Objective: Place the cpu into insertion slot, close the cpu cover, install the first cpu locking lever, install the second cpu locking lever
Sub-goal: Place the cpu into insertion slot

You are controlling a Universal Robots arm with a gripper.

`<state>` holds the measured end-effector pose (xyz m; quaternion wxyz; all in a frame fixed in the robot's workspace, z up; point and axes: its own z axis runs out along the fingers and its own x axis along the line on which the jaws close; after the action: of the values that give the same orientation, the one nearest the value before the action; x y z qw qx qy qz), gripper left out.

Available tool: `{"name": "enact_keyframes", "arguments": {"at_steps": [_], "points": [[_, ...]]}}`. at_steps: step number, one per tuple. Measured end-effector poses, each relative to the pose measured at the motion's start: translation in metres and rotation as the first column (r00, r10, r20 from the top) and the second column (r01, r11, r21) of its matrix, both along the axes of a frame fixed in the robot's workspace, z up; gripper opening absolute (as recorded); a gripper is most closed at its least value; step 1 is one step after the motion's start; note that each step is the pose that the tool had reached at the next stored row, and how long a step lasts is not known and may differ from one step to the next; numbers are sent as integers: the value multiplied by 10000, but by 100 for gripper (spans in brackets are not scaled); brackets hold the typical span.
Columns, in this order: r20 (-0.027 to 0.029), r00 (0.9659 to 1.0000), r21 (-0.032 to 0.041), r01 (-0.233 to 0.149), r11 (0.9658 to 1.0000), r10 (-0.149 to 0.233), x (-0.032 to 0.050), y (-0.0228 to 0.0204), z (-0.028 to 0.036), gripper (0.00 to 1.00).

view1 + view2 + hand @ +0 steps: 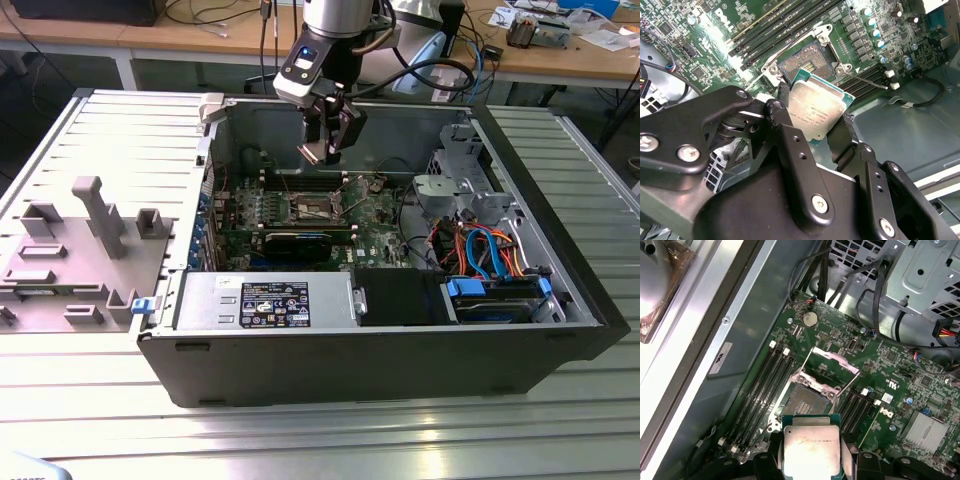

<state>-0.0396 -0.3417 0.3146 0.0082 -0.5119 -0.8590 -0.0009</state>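
Black and jointed, the gripper (pixel 328 150) hangs at the upper centre of the exterior view, inside an open computer case (pixel 400 355). It is above the green motherboard (pixel 375 215), and the insertion slot (pixel 312 208) lies below it.

In the second wrist view, the 2 fingers (pixel 786 120) are clamped on opposite edges of the cpu (pixel 816 112), a silvery-grey square with a green border. The chip is in the air, just in front of the dark, bare socket.

In the first wrist view, the cpu is again held above the board, with the empty socket beyond it. The cpu cover (pixel 835 361) stands raised on its hinge. The 2 locking levers (pixel 850 382) are thin wires, unlatched and angled outward.

By my judgement none of the 4 steps is done: the chip is unseated, the cover open and both levers free.
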Motion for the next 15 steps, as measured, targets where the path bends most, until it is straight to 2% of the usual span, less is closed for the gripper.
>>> {"name": "enact_keyframes", "arguments": {"at_steps": [15], "points": [[0, 9999, 0, 135, 9999, -135, 0, 0, -3, 55]]}}
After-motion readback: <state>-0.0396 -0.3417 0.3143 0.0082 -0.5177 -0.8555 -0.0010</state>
